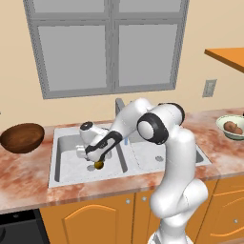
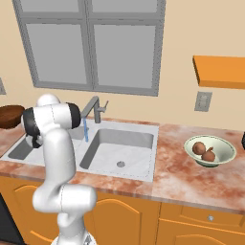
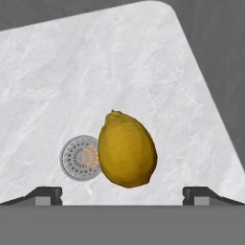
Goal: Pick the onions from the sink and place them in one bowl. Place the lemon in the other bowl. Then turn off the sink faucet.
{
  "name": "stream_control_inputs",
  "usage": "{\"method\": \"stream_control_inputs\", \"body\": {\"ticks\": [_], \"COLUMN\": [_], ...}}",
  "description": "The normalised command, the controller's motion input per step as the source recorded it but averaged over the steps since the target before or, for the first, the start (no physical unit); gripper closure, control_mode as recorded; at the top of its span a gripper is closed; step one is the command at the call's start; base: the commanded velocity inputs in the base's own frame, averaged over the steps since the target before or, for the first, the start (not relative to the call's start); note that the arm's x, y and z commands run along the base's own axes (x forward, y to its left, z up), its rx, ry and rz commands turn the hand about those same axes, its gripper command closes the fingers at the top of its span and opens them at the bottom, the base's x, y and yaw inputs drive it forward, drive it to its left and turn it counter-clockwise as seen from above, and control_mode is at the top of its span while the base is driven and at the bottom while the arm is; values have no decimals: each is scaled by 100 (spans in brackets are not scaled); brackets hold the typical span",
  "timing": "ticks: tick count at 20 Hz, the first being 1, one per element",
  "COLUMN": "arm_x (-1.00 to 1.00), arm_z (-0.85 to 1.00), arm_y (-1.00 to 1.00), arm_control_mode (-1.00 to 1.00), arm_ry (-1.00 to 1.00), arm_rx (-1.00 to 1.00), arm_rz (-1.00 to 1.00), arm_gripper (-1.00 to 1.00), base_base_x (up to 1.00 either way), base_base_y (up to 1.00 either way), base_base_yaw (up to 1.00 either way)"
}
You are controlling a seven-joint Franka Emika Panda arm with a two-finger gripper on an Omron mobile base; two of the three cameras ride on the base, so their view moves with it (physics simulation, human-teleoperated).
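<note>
A dark wooden bowl (image 1: 22, 137) sat at the counter's far left. In the marbled grey sink (image 1: 65, 169), my gripper (image 1: 98, 164) hung with its jaws spread wide above the dimpled yellow lemon (image 3: 127, 150), beside the round drain (image 3: 80, 157). Rightward, blue water ran from the metal faucet (image 2: 95, 109); two onions (image 2: 204, 151) filled the pale bowl (image 2: 228, 154).

yellow-olive lemon (image 3: 127, 150), grey marbled sink (image 3: 72, 81), reddish-brown onions (image 2: 204, 151), pale green bowl (image 2: 225, 158)
</note>
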Motion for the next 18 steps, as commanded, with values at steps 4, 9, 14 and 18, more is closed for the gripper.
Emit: {"method": "stream_control_inputs", "body": {"ticks": [4, 9, 14, 18], "arm_x": [0, 0, 6, 5], "arm_z": [-13, -13, -14, -15], "arm_y": [-1, -11, -17, -9], "arm_control_mode": [-100, -100, -100, -100], "arm_ry": [0, 0, 0, 0], "arm_rx": [0, 0, 0, 0], "arm_rz": [0, 0, 0, 0], "arm_gripper": [-100, -100, -100, -100], "base_base_x": [0, 0, 0, 0], "base_base_y": [0, 0, 0, 0], "base_base_yaw": [0, 0, 0, 0]}}
